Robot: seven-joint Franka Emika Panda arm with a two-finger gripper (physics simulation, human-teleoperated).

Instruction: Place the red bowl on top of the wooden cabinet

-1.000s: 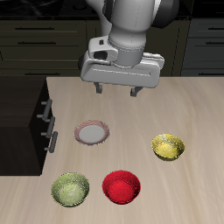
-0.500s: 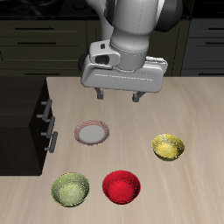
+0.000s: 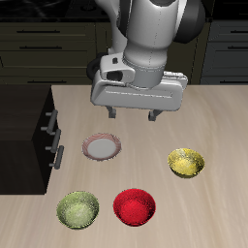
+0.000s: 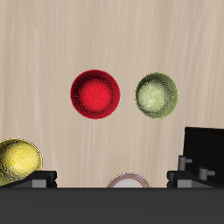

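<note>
Hovering above the table (image 3: pixel 218 116), gripper (image 3: pixel 134 115) is hanging with fingers spread wide, holding nothing, over the bare wood behind the pink plate (image 3: pixel 103 147). Red bowl (image 3: pixel 135 207) is sitting near the table's front edge, between yellow-green bowl (image 3: pixel 77 209) and yellow bowl (image 3: pixel 187 163), well apart from the fingers. Wooden cabinet (image 3: pixel 24 136) is standing at the table's side, handles showing, nothing on top.

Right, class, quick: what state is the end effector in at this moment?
End effector: open, holding nothing, above the table and apart from the red bowl.
</note>
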